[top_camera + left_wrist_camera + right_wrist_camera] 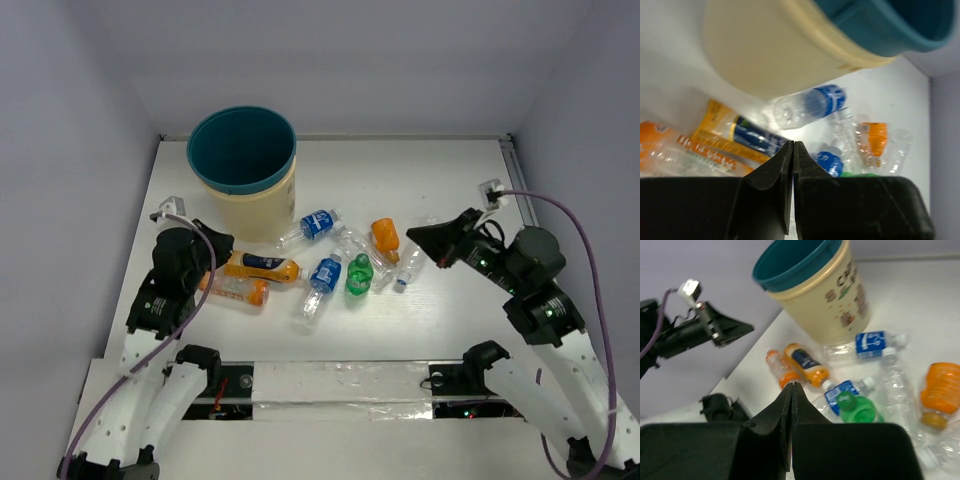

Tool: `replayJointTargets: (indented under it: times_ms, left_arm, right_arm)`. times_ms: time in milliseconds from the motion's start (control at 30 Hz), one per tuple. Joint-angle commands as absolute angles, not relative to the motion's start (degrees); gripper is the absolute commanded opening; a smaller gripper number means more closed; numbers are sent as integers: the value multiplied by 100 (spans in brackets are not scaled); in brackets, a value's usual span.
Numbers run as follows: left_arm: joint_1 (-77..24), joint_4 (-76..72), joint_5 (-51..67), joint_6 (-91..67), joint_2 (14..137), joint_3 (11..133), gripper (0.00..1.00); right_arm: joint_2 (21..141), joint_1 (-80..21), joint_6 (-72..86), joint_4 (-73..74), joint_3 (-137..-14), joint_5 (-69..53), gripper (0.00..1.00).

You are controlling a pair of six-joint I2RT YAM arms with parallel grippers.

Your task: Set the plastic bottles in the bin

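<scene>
The left gripper hangs by two orange bottles at the heap's left end; only its wrist view shows the fingers pressed together on nothing. The bin stands upright at far left, the bottles lying just near and right of it: blue-labelled bottles, a green bottle, a squat orange bottle. The right gripper, right of the heap, is likewise closed and empty; its wrist view alone shows print on the bin's wall.
</scene>
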State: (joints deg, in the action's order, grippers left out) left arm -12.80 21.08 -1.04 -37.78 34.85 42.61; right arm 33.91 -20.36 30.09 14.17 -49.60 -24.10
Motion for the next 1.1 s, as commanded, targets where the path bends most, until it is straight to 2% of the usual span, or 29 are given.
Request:
replayJointTargets:
  times_ms: [0,133,167,200,267,300,400,500,533,633,833,1067]
  left_arm:
    - [-1310,2645,-754,-4051,3796,4184,0]
    - [-1310,3171,-975,-4157,3946,4254,2]
    - [-1310,3260,-976,-4166,3964,4271,10]
    - [-1310,3426,-958,-4166,3981,4289,27]
    - [-1310,3603,-914,-4096,4017,4324,46]
    - [-1310,3717,-949,-4061,4060,4411,64]
    - [-1310,4235,-1063,-4043,4227,4718,82]
    - [-1310,4649,-994,-4226,4533,5017,83]
    - [-1310,4728,-984,-4297,4596,5062,84]
    - [-1310,4632,-932,-4535,4842,5019,89]
    - [-994,4281,-712,-4799,5413,4580,94]
    - [-765,4184,-738,-4948,5555,4184,99]
  right_arm:
    - [3708,-2819,2804,1019,-5027,-1443,0]
    - [4095,-3637,2540,1125,-5133,-783,0]
    - [4113,-3708,2523,1125,-5115,-608,0]
    - [4131,-3779,2505,1099,-5115,-554,0]
    - [4201,-4015,2461,1081,-5080,-458,0]
    - [4227,-4095,2435,1072,-5071,-387,0]
    - [4315,-4403,2356,1081,-5028,-132,7]
    - [4307,-4561,2312,1002,-4922,-18,27]
    - [4298,-4562,2312,967,-4896,-26,39]
    - [4210,-4562,2268,967,-4817,-114,55]
    - [3886,-4614,2110,1204,-4711,-167,66]
    - [3762,-4614,2030,1195,-4535,-360,67]
